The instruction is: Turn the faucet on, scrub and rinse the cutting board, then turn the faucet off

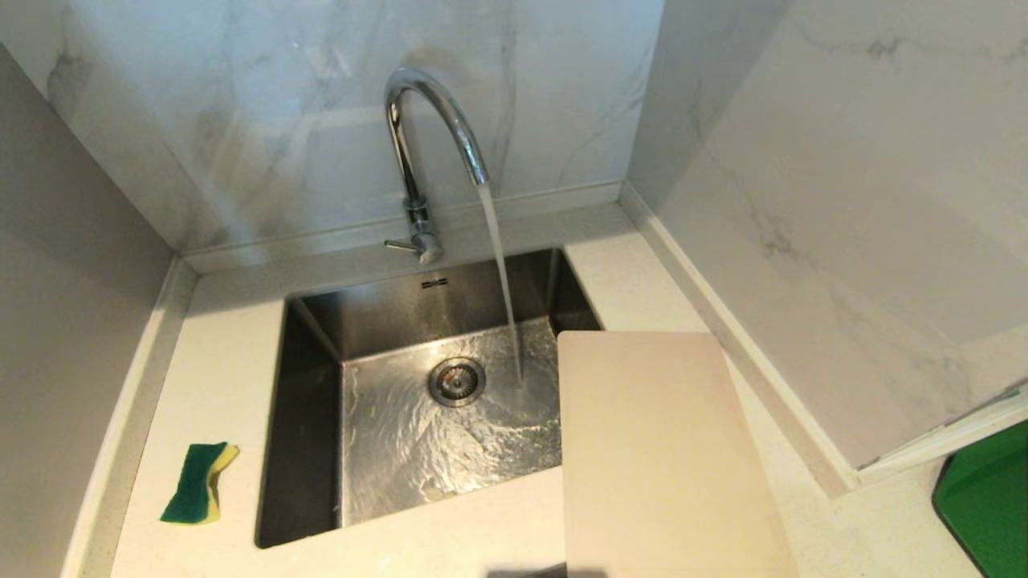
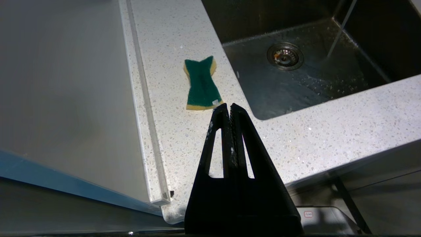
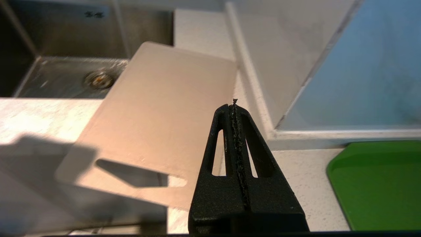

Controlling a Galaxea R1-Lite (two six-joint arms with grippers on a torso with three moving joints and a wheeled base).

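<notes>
Nearest the robot, the left gripper [image 2: 229, 106] is hanging above the front of the speckled countertop [image 2: 312, 131], its two black fingers pressed together and gripping nothing; neither arm is showing in the head view. The right gripper [image 3: 234, 104] is hanging over the counter's front right part, fingers likewise pressed together and empty, with the near end of the cutting board [image 3: 158, 108] below and beside it. That cream-white board [image 1: 658, 449] is lying flat on the counter to the right of the sink [image 1: 309, 449], its slot handle [image 3: 138, 176] sitting at the near end, its far left corner jutting over the basin's right edge. A green board or tray [image 1: 988, 506] is lying on the counter at the far right, well apart from the cutting board. On the left counter, a green-and-yellow sponge [image 1: 197, 483] is resting just beside the sink's left rim. Farther back, the steel basin is holding a thin sheet of rippling water around the round drain [image 1: 456, 381]. A stream of water [image 1: 502, 281] is falling from the spout and landing just right of the drain. At the back, the chrome gooseneck faucet [image 1: 418, 144] is standing behind the sink, its thin side lever [image 1: 399, 245] pointing left. Marble-patterned wall panels [image 1: 281, 120] are rising behind the tap and along the right side.
</notes>
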